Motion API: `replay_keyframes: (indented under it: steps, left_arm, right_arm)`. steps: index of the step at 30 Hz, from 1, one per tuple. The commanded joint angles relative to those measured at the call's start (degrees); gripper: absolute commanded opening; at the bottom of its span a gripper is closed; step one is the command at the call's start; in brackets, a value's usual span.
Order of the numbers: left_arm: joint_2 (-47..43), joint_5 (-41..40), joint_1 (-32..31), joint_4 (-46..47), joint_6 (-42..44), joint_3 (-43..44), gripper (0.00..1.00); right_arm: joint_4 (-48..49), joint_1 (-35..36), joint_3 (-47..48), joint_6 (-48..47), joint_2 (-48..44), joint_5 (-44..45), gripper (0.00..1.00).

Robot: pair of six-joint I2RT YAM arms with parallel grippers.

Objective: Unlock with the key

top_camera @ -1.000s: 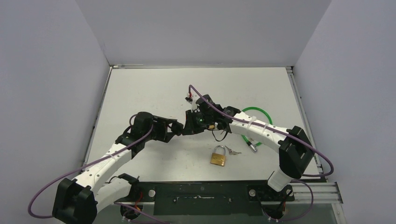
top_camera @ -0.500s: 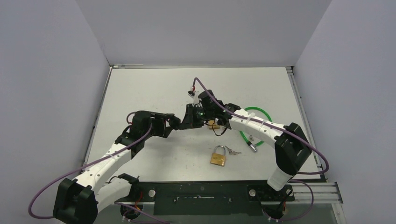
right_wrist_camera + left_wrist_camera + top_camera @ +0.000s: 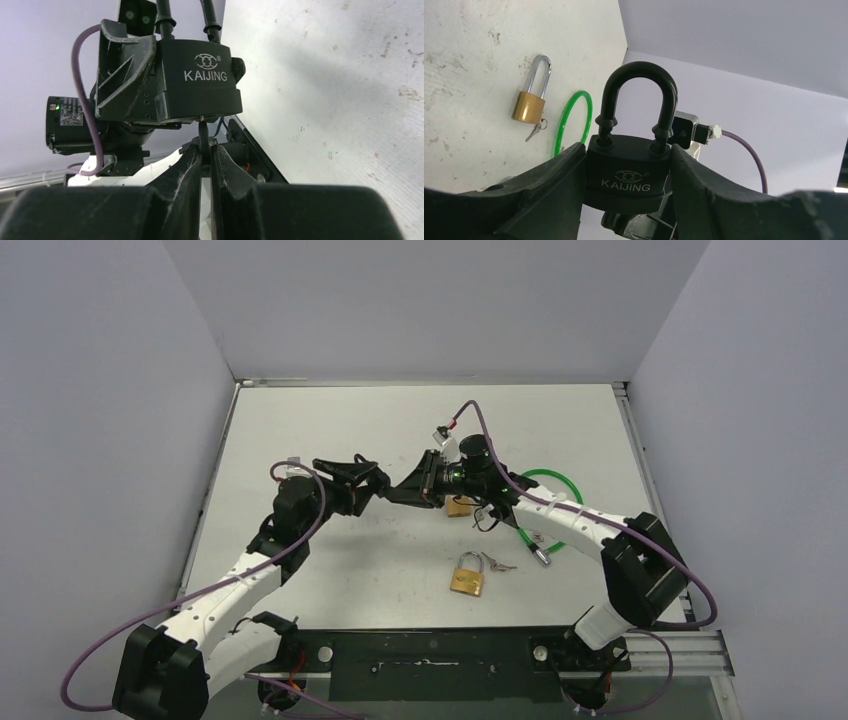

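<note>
1. Holding the lock: left gripper (image 3: 628,167), jaws clamped against the two flanks of a black padlock (image 3: 628,175) stamped KAIJING. The lock is carried in the air above the middle of the table (image 3: 330,430).
2. Black padlock, condition: arched shackle with both legs seated in the body. The underside of the body faces the right gripper (image 3: 206,150).
3. Right gripper: fingers (image 3: 185,170) pressed together on a key (image 3: 202,131). The thin blade stands out past the fingertips and its tip meets the underside of the padlock body. How deep it sits in the keyway cannot be told.
4. Arms, overhead view: the two wrists meet nose to nose over the table's centre, with the lock between them.
5. Brass padlock (image 3: 466,574): lying flat on the table toward the near edge, well apart from both grippers.
6. Small keys (image 3: 497,563): just beside the brass padlock, on its right.
7. Green cable loop (image 3: 545,476): lying on the table at the right, partly under the right forearm.
</note>
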Motion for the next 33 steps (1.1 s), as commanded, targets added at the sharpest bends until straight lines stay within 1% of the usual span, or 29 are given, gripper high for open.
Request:
replay_keyframes:
  steps: [1, 3, 7, 9, 11, 13, 17, 19, 22, 24, 26, 27, 30, 33]
  left_arm:
    - [-1.98, 5.26, -0.36, 5.60, 9.64, 5.77, 0.13]
    - [-2.25, 4.19, -0.16, 3.51, 13.27, 6.81, 0.13]
    - [-3.15, 3.47, 0.51, 5.24, 20.94, 6.95, 0.15]
    - [-3.93, 3.63, 0.58, 6.80, 26.36, 7.07, 0.18]
    - [-4.40, 4.80, 0.63, 6.85, 32.52, 7.80, 0.19]
    - [-4.48, 7.22, 0.63, 6.78, 38.66, 8.77, 0.20]
    - [-3.69, 16.78, 0.62, 9.61, 48.54, 10.58, 0.21]
    - [-3.29, 20.63, 0.55, 9.82, 51.12, 11.79, 0.22]
    - [-2.54, 23.21, 0.54, 7.44, 54.23, 14.25, 0.22]
    - [-2.37, 23.80, 0.54, 6.33, 55.09, 15.24, 0.23]
    - [-2.46, 24.04, 0.54, 6.23, 55.14, 15.24, 0.23]
    - [-2.46, 24.20, 0.54, 6.25, 55.12, 15.17, 0.23]
    - [-2.22, 26.06, 0.54, 6.69, 54.83, 15.12, 0.24]
    - [-2.04, 27.95, 0.50, 5.39, 55.23, 15.65, 0.24]
  right_arm:
    - [-7.88, 0.07, 7.24, -7.10, -4.55, 6.77, 0.13]
    - [-12.55, -0.06, 8.44, -12.87, -5.80, 9.37, 0.25]
    - [-14.48, -1.27, 6.82, -19.83, -10.72, 11.52, 0.57]
    - [-13.86, -1.68, 5.99, -22.96, -13.57, 12.37, 0.67]
    - [-13.83, -1.71, 6.47, -25.35, -15.27, 13.37, 0.73]
    - [-15.77, -1.71, 8.96, -27.43, -14.88, 14.64, 0.76]
    - [-24.81, 0.30, 20.09, -33.02, -9.11, 17.48, 0.77]
    - [-28.33, 1.81, 24.57, -35.12, -6.24, 19.23, 0.77]
    - [-32.61, 3.16, 29.31, -36.56, -3.00, 20.98, 0.77]
    - [-33.22, 3.46, 30.42, -36.66, -1.83, 20.84, 0.74]
    - [-33.63, 3.48, 31.01, -36.53, -1.32, 20.48, 0.68]
    - [-33.89, 3.52, 31.30, -36.47, -1.01, 20.22, 0.64]
    - [-33.84, 3.49, 31.73, -36.29, -0.39, 18.52, 0.46]
    - [-31.94, 3.48, 30.90, -35.51, -0.55, 17.63, 0.36]
